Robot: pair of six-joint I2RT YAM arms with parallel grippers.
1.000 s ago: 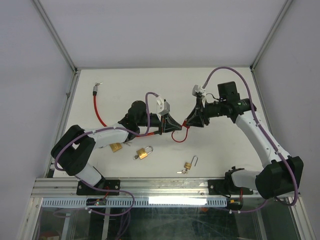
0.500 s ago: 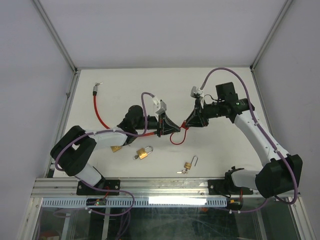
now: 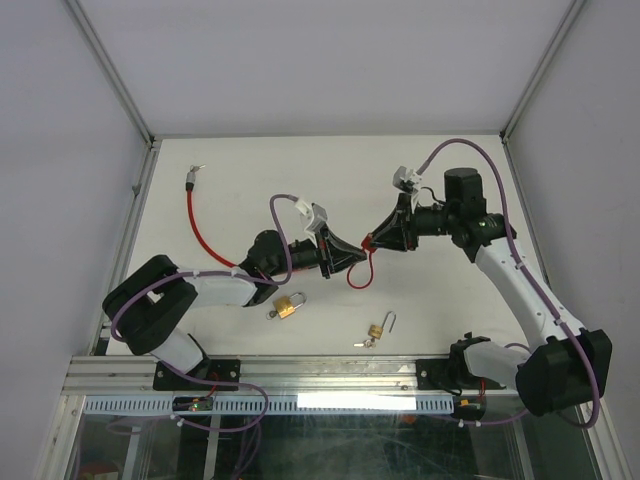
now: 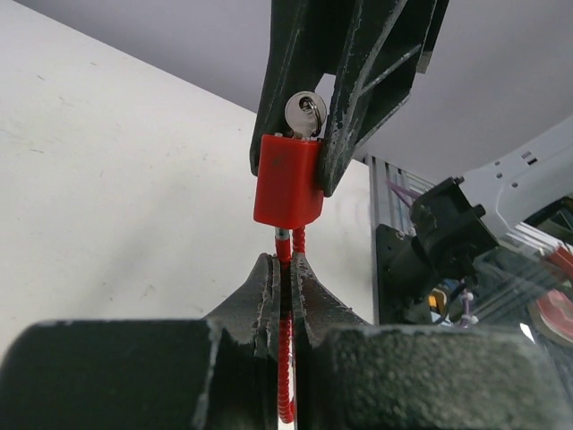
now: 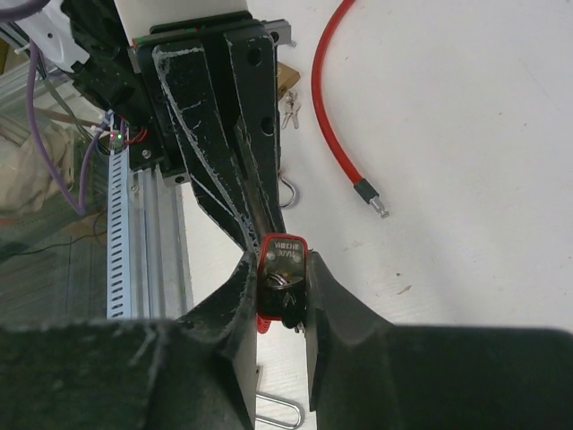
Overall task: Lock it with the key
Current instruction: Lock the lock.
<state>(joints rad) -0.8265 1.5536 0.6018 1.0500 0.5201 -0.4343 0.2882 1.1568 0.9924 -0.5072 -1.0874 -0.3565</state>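
The left gripper [image 4: 284,262] is fully closed on the red cable [image 5: 329,116]. The cable is clamped just short of the lock [image 4: 286,184], so the lock stands immediately beyond the fingertips. The right gripper [image 5: 282,265] is closed on the lock from the opposite side, its jaws left only narrowly apart. Its fingers are pressed on either side of the red body at the keyed end, and the head of the key [image 4: 305,114] is seen between them. Whether the key itself is pinched, or only the body beside it, cannot be told.

The key is seated in the end face of the lock and is pointed straight into the right gripper's jaws, away from the left gripper. The lock's long axis is set in line with the clamped cable and with the line joining the two grippers. In the overhead view it is seen on a slant, running from the left gripper at the lower left up to the right gripper at the upper right. The cable end of the lock is turned toward the left gripper.

Just below the two grippers in the overhead view a loop of cable is seen. A separate, thicker cable is trailed back past the left arm [image 3: 215,285]. That separate cable's free end, with a metal tip [image 5: 370,198], is laid on the table [image 3: 300,160] well apart from both grippers. One padlock [image 3: 288,306] is laid on the table near the left gripper, on the base side, and a second padlock [image 3: 380,327] likewise near the right gripper.
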